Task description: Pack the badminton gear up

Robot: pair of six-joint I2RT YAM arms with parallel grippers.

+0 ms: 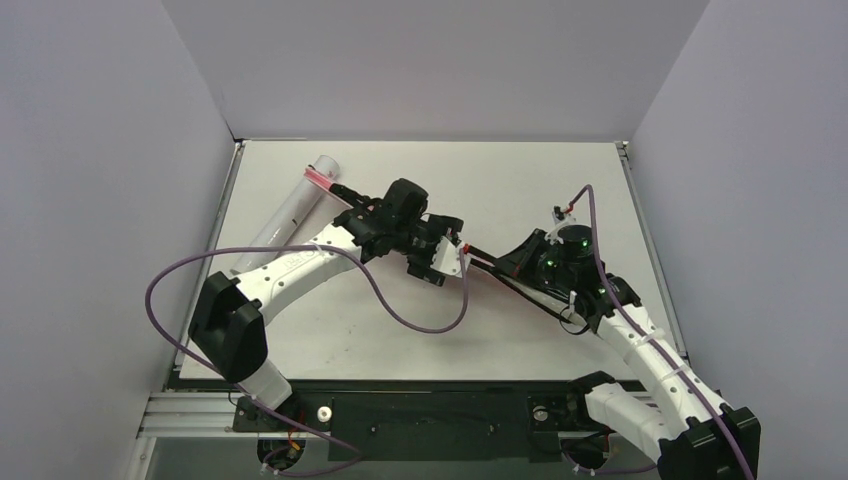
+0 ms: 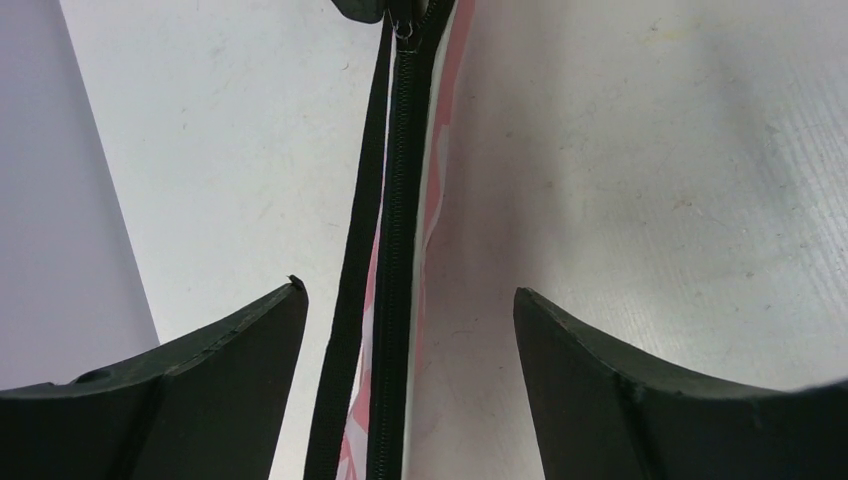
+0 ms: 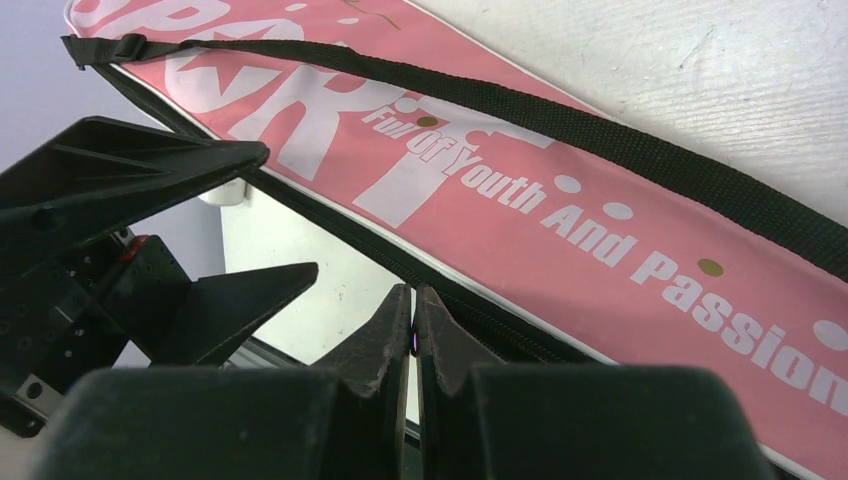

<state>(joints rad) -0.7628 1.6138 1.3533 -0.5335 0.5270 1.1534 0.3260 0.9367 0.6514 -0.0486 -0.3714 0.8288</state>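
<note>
The pink SPORT cover (image 3: pixel 560 220) stands on its edge on the desk (image 1: pixel 520 190). The left gripper (image 2: pixel 408 290), spread wide, straddles the cover's zipper edge. The right gripper (image 3: pixel 413 300), pressed together, sits just beside the cover. The white tube (image 1: pixel 290 215) lies well to its left.

- White table (image 1: pixel 520 180), scuffed and faintly stained.
- Clear tube (image 1: pixel 290 212) lies flat well behind the left gripper (image 2: pixel 410 300), back past its wrist, with something pink at one end.
- Pink "SPORT" cover (image 3: pixel 520 210) runs out ahead between that gripper's spread fingers, apparently standing on its edge, zipper toward the wrist camera.
</note>
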